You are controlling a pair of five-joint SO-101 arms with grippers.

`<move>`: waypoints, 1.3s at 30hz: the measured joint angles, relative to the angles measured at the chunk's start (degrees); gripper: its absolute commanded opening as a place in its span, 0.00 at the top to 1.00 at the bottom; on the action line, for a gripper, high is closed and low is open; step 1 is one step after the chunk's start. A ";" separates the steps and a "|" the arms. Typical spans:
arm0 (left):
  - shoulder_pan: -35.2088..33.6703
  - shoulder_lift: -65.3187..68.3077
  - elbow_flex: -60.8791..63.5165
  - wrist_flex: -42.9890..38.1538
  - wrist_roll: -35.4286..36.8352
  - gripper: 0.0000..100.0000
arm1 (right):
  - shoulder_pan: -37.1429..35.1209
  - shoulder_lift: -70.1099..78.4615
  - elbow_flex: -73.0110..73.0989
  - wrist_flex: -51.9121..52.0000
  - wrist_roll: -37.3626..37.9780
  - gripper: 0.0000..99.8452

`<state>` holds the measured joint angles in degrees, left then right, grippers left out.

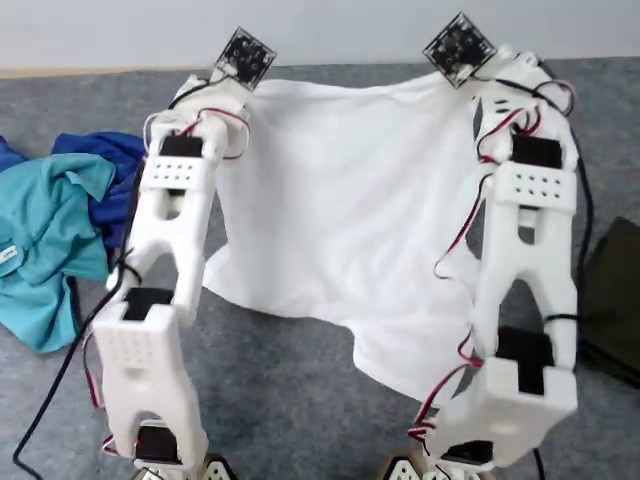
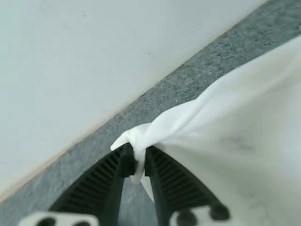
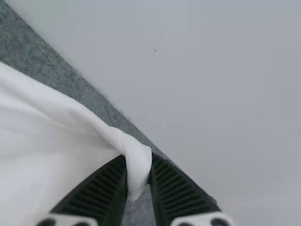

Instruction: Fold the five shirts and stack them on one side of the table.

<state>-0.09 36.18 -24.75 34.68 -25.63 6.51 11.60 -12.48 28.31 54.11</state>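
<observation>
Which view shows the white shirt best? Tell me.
The high view: the white shirt spreads nearly whole between both arms. The wrist views catch one corner each, pinched by the left gripper and the right gripper.

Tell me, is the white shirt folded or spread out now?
Spread out. The white shirt stretches wide between the left tool and the right tool, each shut on one far corner.

A white shirt [image 1: 350, 200] lies spread wide across the middle, front down or up unclear. Its two far corners are pinched into tight bunches at the far side, and its near hem is rumpled. At left, a crumpled teal shirt [image 1: 45, 240] is heaped against a blue shirt [image 1: 105, 160]. At right sits a dark garment [image 1: 612, 290], possibly a folded shirt.
</observation>
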 measured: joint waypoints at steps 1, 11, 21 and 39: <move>0.18 2.11 -3.69 1.67 0.00 1.00 | 0.09 1.14 -1.58 0.00 0.00 0.99; 1.23 18.73 -39.30 20.66 -0.09 1.00 | 2.46 7.30 -10.90 0.53 0.00 0.99; 1.49 27.16 -52.40 29.36 -0.09 1.00 | 2.46 7.30 -11.43 3.60 0.00 0.99; -0.88 27.16 -61.45 64.09 -13.01 1.00 | 2.46 0.09 -11.52 43.87 3.25 0.99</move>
<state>-0.97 63.34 -86.20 98.77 -38.64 8.97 11.69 -24.00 72.18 57.36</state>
